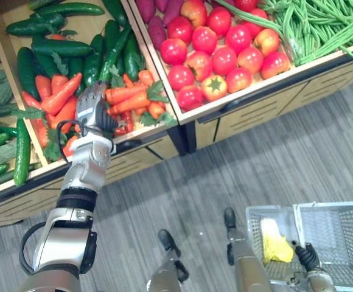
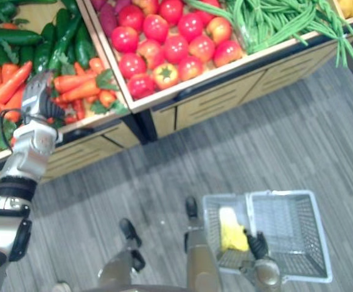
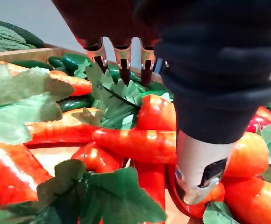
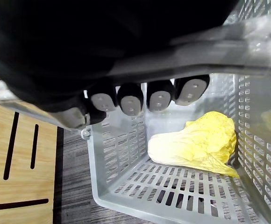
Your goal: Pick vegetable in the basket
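Grey slotted basket, crinkled yellow cabbage

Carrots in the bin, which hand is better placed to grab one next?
Left. The left hand hovers right over the carrots, fingers straight and nothing held. The right hand is busy, its fingers curled round the basket handle.

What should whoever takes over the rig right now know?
Left hand: open, over the carrots, holding nothing.
Right hand: shut on the handle of the basket, on the robot's right.
Done: one cabbage lies in the basket.
Left: likely close on a carrot, lift it and carry it to the basket.
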Tool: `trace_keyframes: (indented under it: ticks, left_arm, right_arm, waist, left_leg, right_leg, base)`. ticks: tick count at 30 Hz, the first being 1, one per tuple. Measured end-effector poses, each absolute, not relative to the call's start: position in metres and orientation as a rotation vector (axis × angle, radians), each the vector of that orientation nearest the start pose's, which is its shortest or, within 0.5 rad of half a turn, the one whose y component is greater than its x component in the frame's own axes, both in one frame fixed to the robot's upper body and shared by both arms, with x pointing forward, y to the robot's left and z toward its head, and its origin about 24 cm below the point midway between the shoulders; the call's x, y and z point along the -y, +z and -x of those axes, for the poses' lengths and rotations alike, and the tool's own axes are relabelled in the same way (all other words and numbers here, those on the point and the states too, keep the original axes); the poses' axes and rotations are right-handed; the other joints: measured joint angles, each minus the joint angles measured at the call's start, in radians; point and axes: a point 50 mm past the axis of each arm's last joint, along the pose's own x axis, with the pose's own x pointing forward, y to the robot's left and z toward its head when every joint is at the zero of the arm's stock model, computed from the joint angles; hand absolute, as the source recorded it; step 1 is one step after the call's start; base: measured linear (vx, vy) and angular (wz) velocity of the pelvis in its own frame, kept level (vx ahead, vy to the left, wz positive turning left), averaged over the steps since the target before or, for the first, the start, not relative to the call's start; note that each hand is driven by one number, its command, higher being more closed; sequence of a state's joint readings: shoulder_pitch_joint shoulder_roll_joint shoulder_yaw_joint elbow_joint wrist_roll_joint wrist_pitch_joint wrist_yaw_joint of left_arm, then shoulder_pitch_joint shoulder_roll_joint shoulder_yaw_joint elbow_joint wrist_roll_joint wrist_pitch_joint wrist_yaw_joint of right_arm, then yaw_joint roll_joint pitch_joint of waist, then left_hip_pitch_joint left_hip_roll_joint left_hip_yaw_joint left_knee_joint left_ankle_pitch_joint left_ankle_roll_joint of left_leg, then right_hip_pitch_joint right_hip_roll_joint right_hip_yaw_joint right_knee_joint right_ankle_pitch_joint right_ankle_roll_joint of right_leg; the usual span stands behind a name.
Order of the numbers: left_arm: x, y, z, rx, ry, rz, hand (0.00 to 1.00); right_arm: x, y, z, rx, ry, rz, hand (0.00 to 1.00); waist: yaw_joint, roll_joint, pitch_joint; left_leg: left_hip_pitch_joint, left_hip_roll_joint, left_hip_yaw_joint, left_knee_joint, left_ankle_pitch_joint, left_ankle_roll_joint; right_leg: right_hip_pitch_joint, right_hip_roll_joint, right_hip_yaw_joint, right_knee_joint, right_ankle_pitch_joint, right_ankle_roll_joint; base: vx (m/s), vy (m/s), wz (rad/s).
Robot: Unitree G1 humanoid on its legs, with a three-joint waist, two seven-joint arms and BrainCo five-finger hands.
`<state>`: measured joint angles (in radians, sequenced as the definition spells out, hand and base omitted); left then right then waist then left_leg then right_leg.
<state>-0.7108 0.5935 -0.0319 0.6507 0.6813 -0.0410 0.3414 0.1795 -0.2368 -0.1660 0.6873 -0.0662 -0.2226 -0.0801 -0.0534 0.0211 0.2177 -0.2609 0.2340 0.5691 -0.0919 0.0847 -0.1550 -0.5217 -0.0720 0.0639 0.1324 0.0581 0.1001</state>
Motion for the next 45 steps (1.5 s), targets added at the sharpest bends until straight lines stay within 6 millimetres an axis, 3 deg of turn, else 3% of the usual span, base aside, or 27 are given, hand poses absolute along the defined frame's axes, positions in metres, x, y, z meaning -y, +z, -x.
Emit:
trace_keyframes:
  ticks: [14, 15, 25, 38, 45]
  left_arm:
    - [-0.275, 0.187, -0.367, 0.275, 0.482, -1.207, 0.0]
    - [-0.274, 0.188, -0.367, 0.279, 0.483, -1.206, 1.0]
    - [-0.272, 0.207, -0.371, 0.329, 0.51, -1.201, 1.0]
    - [-0.275, 0.19, -0.372, 0.257, 0.466, -1.224, 1.0]
    - [-0.274, 0.193, -0.371, 0.265, 0.478, -1.222, 1.0]
  right_arm:
    - [0.263, -0.094, -0.143, -0.592, -0.284, 0.278, 1.0]
    - [0.263, -0.093, -0.144, -0.589, -0.282, 0.279, 1.0]
    - [0.261, -0.091, -0.147, -0.572, -0.272, 0.28, 1.0]
    - [0.261, -0.092, -0.145, -0.58, -0.273, 0.28, 1.0]
    - [0.262, -0.097, -0.14, -0.617, -0.272, 0.28, 1.0]
  waist:
    - [-0.027, -0.014, 0.005]
    - [-0.028, -0.015, 0.005]
    - [-0.028, -0.028, 0.013]
    - [-0.027, -0.028, 0.013]
    - [-0.024, -0.03, 0.012]
  left_leg:
    - [-0.017, 0.001, 0.049, -0.001, -0.003, -0.004]
    - [-0.017, 0.002, 0.05, -0.001, -0.003, -0.004]
    - [-0.027, 0.001, 0.051, -0.002, -0.003, -0.004]
    - [0.005, 0.0, 0.041, -0.001, -0.001, -0.002]
    - [0.042, 0.001, 0.006, -0.004, 0.0, 0.0]
  right_leg:
    - [-0.035, 0.009, 0.031, -0.012, 0.011, 0.0]
    - [-0.036, 0.01, 0.031, -0.012, 0.011, 0.0]
    - [-0.045, 0.009, 0.032, -0.015, 0.013, 0.001]
    - [-0.004, 0.004, 0.02, -0.017, 0.016, 0.004]
    - [0.061, -0.006, -0.015, -0.026, 0.016, 0.004]
  base:
    - [0.03, -0.008, -0.07]
    - [0.0, 0.0, 0.0]
    - [0.0, -0.001, 0.0]
    - [0.01, -0.006, 0.02]
    - [0.01, -0.01, 0.15]
